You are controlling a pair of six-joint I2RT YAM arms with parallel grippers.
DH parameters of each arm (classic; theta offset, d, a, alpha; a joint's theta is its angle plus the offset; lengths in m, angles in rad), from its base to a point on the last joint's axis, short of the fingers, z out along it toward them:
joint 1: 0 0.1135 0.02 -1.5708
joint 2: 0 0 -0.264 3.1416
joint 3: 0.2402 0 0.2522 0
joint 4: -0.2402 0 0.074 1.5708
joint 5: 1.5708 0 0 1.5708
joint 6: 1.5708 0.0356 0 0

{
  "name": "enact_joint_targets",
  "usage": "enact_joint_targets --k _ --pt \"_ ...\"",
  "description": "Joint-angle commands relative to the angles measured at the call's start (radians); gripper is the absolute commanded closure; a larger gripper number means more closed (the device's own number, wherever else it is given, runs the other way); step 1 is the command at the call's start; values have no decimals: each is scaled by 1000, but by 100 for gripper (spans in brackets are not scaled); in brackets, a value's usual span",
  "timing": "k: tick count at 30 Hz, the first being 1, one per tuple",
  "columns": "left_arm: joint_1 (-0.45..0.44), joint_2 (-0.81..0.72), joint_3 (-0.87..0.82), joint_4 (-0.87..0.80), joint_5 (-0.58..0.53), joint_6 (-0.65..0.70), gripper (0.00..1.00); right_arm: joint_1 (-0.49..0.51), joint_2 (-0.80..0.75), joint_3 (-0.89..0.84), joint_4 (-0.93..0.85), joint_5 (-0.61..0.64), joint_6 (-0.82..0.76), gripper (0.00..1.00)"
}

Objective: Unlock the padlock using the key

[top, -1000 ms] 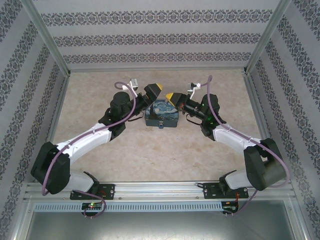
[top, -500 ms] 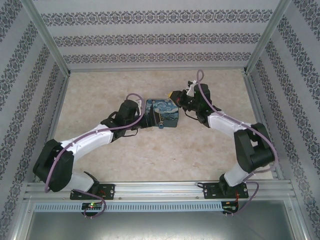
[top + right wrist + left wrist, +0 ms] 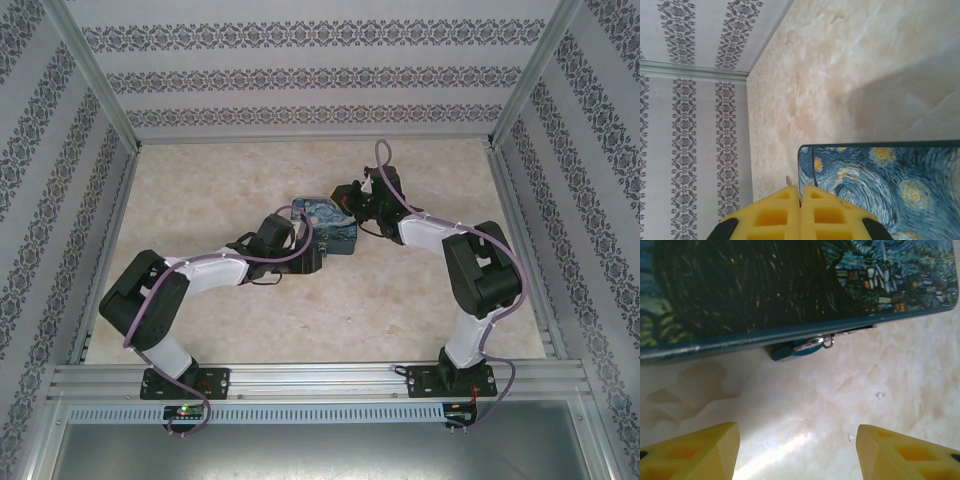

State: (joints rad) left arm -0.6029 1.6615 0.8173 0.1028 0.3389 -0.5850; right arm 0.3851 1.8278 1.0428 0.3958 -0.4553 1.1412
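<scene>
A striped, wallpapered enclosure surrounds a marbled beige table (image 3: 200, 190), where 2 arms meet over a swirl-painted tin (image 3: 325, 225) near the centre. The padlock (image 3: 790, 351) hangs from the tin's front edge and lies tipped onto the tabletop, its silvery shackle (image 3: 812, 344) threaded through the hasp. The left gripper (image 3: 797, 450) hovers just short of the padlock with its 2 yellow fingers (image 3: 690, 452) spread apart and nothing between them. The right gripper (image 3: 800, 210) sits at the tin's far corner with its fingers pressed flat together. A thin grey sliver, probably the key (image 3: 788, 180), pokes out just past its tips. The wrist view does not settle whether it is actually pinched.

The padlock looks light, hard and smooth, and because it dangles freely it should swing or skid at a nudge. The surest hold is likely across the flat sides of its blue body, which leaves the shackle and keyhole clear. The key, stiff but slim and slick, could easily rotate between the pads and is probably best held at its broad end.
</scene>
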Motion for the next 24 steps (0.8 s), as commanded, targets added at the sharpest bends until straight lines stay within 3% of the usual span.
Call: enact_joint_targets --k 1,24 --pt "-14 37 -10 118 -7 49 39 14 32 16 38 29 22 100" --pt "-53 217 -28 401 -123 64 51 24 91 -13 58 27 31 100"
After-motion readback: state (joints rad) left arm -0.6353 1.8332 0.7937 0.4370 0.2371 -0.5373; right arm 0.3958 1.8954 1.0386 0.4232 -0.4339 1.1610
